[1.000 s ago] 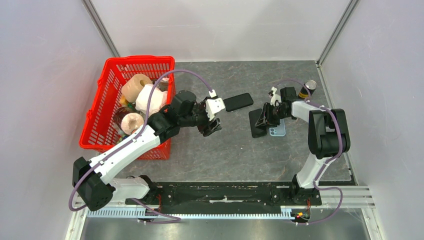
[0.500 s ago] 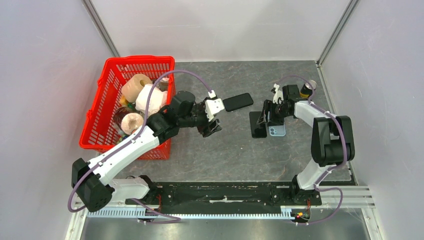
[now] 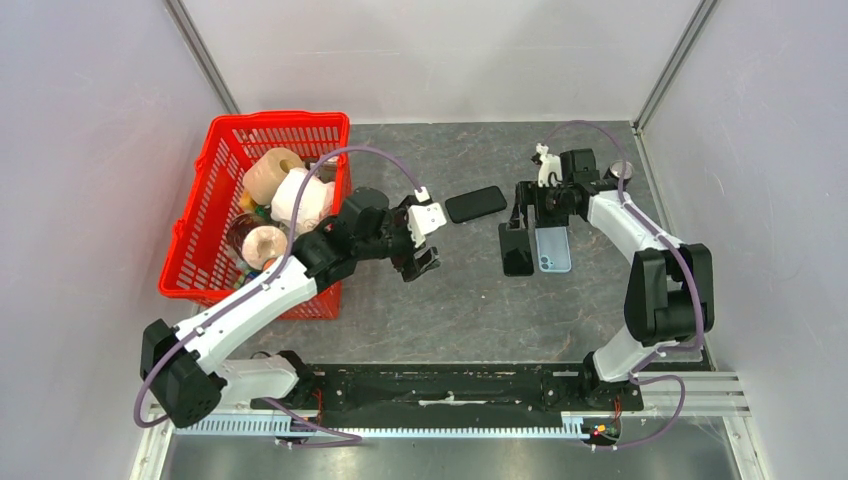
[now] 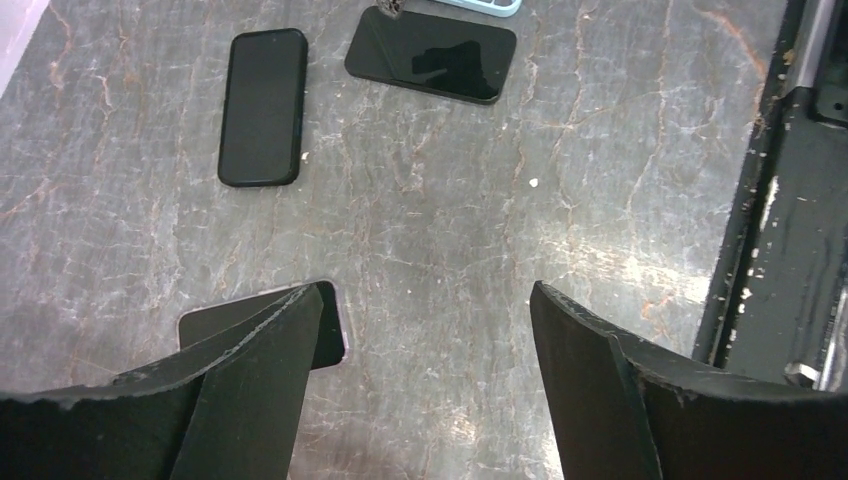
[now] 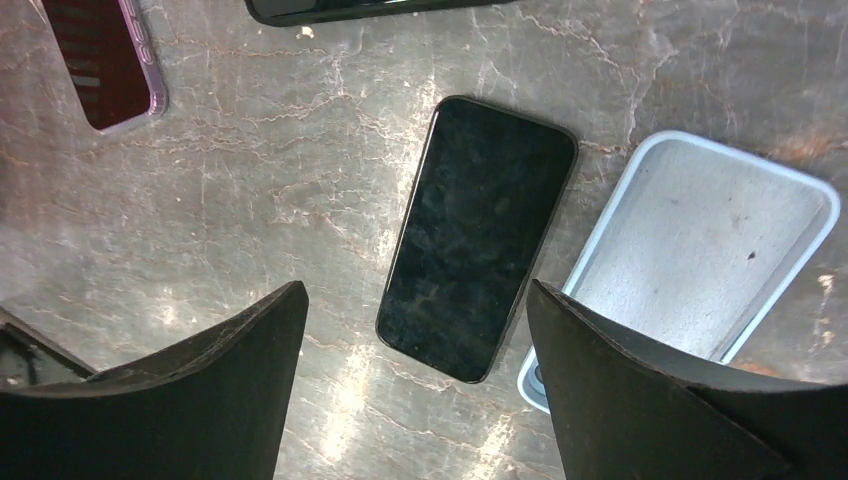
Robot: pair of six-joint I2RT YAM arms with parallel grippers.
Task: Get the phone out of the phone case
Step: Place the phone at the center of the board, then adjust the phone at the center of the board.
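Between the jaws of the right gripper, spread wide and empty: bare black phone flat on the table, just beside the hollow pale-blue phone case. Jaws of the left gripper apart too, holding nothing. Not done yet; the right gripper is still opening.

Grey stone-look tabletop, matte, with pale and rusty veins and a few white specks. Plain pale walls with a faint lilac tint close it in on three sides: back wall, left wall, right wall. Metal left corner post and right corner post stand at the back corners. Along the near edge, a scuffed black plate, then a ribbed aluminium rail. Light is even and diffuse, with a soft glare patch on the tabletop.
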